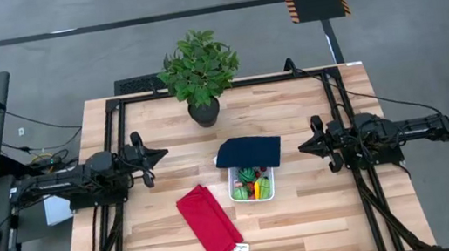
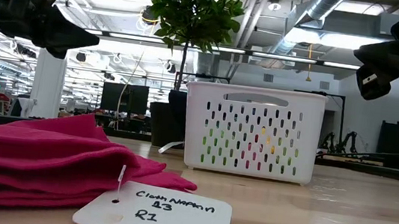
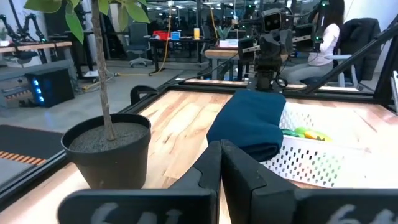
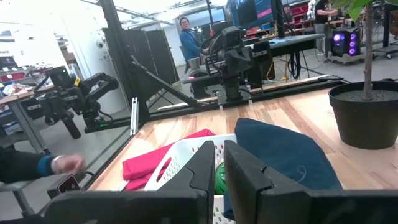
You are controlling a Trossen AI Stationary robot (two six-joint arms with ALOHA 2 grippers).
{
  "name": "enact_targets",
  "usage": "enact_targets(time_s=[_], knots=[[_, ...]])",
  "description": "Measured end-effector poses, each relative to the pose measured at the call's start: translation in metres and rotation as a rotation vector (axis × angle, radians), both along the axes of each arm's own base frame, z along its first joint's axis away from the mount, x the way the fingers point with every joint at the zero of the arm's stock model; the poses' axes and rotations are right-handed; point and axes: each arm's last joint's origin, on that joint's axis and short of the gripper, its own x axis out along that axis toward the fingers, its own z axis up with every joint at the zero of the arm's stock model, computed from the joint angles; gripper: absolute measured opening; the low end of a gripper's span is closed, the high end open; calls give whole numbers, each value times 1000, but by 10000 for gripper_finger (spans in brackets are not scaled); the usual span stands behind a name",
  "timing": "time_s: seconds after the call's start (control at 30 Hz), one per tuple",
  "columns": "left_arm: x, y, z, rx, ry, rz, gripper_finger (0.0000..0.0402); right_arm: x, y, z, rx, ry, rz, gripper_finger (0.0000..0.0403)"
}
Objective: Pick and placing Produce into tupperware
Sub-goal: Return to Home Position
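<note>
In mid-frame, toy fruits (image 1: 255,188) inside the white basket (image 1: 235,196); left gripper (image 1: 158,155) and right gripper (image 1: 303,145) parked at frame sides, left fingers together, right fingers slightly apart; probably finished

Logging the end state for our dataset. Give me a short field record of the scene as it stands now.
bin: white, perforated, upright, between the arms
produce: inside bin; green and orange pieces show
navy cloth: draped over bin's plant-side rim
red cloth: flat beside bin
plant: potted, beyond bin
left gripper: shut, empty, raised at left
right gripper: slightly open, empty, raised at right
</note>
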Motion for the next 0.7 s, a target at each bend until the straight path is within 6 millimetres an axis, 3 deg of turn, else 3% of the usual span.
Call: enact_targets(time_s=[0.7], knots=[[0, 0, 0, 10, 2, 3, 0, 0, 0, 0, 0, 0, 0, 59]])
